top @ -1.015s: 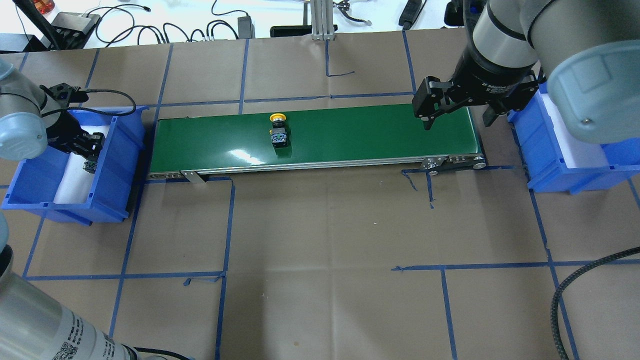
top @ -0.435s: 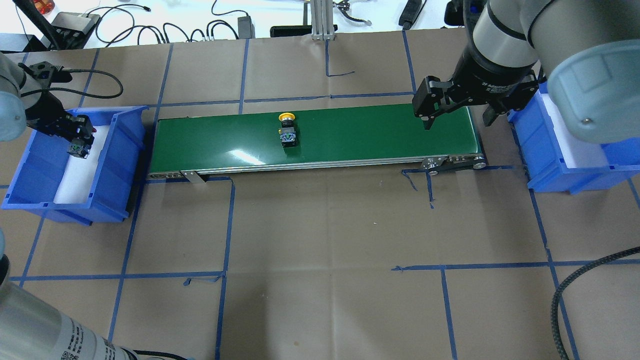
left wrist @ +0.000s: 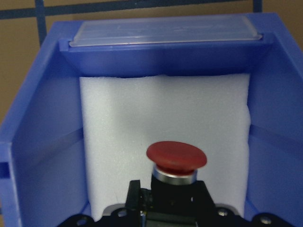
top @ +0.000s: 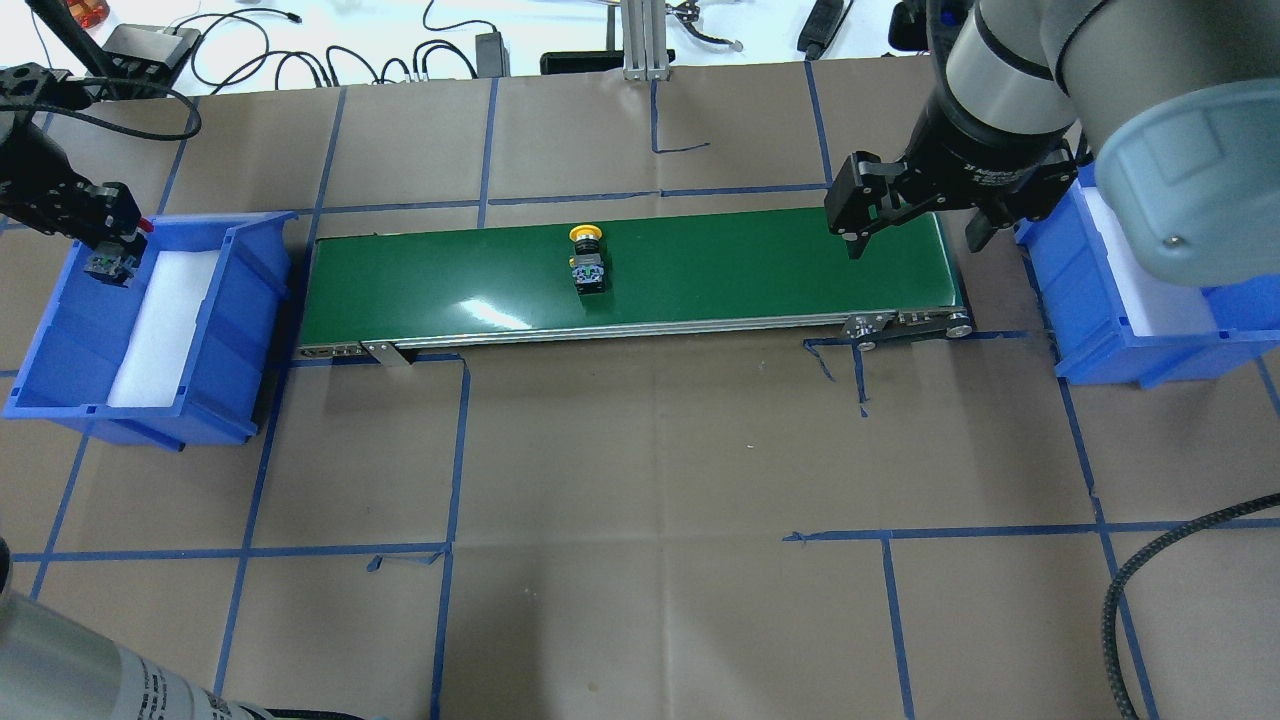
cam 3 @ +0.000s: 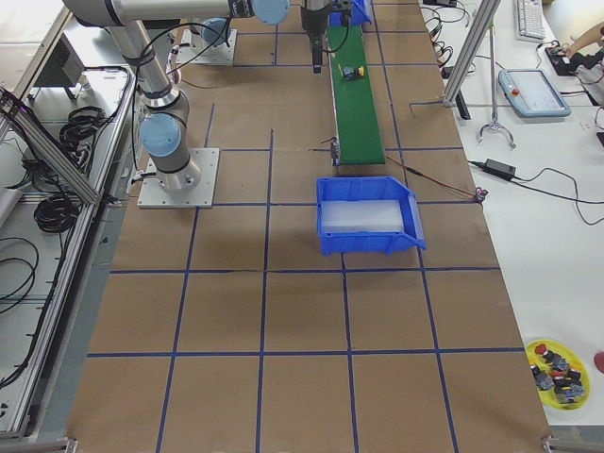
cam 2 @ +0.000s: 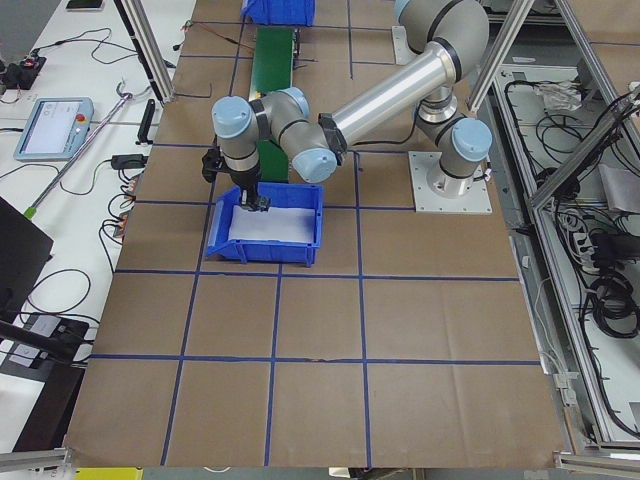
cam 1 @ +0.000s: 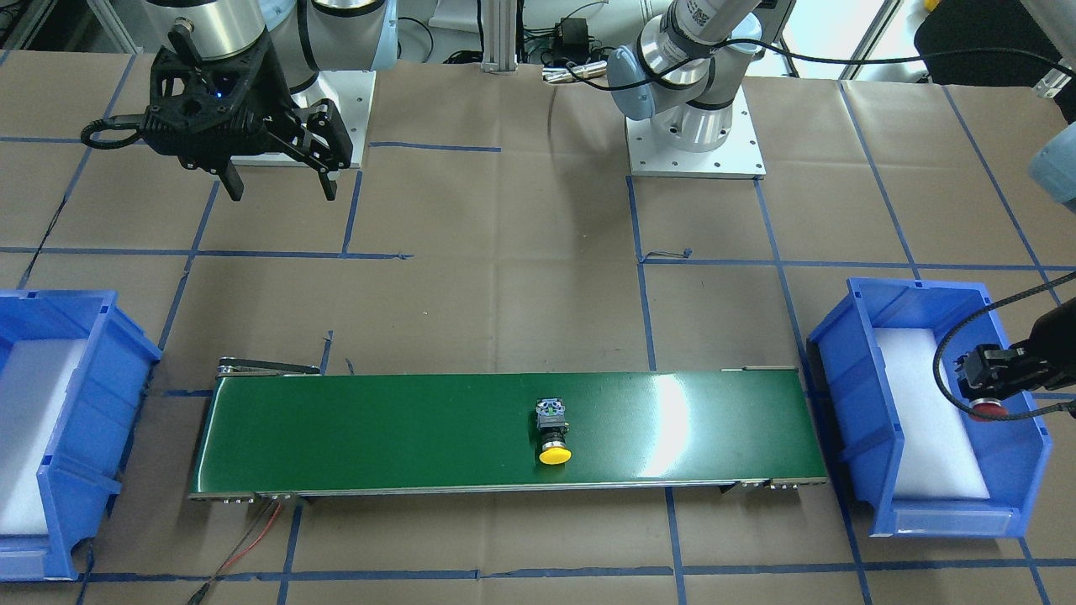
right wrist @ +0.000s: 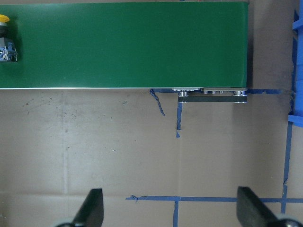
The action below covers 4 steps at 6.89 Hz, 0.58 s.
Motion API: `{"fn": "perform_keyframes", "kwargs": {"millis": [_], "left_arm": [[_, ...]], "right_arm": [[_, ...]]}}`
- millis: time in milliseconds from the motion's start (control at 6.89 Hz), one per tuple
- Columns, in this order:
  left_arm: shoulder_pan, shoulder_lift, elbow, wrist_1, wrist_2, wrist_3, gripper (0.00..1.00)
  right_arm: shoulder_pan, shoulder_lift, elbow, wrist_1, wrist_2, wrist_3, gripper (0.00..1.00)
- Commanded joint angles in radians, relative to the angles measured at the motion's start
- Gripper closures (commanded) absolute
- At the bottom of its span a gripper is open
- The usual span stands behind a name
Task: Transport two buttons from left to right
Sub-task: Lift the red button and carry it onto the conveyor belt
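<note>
The green conveyor belt [top: 750,270] spanned the gap between the two blue bins, the left bin [top: 240,330] at one end and the right bin [top: 1090,300] at the other, each lined with white foam. If the belt was running, which the pictures could not settle, anything riding it might pass the pick-up point and drop off the right end onto the paper.

The right gripper [top: 915,248] hung over the paper beside the belt, on the robots' side, jaws spread wide and holding nothing. A late or off-centre close over the belt would likely knock a button aside rather than catch it.

The left gripper [top: 105,255] was closed on the red button [left wrist: 176,158], pinching its black body over the far outer corner of the left bin, seemingly clear of the foam. The hold was on a short body beneath a wide cap, so the piece could twist or slip during the carry to the belt, and a tilted release could send it rolling on its round cap.

The yellow button [top: 587,262] lay on its side near the middle of the belt, well apart from both grippers, cap toward the belt's far edge and close to it. It showed a domed yellow cap, a black body and a pale terminal block. The red one had a glossy mushroom cap over a metal collar.
</note>
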Motion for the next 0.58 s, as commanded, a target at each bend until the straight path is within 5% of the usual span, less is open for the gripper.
{"fn": "perform_keyframes", "kwargs": {"millis": [0,435], "left_arm": [[-0.066,0.013,0.029,-0.065,0.002,-0.071,0.98],[-0.276,0.037,-0.018,-0.065,-0.010,-0.431,0.98]], "right_arm": [[0.000,-0.001,-0.001,0.000,0.000,0.000,0.00],[0.000,0.000,0.002,0.000,0.000,0.000,0.00]]}}
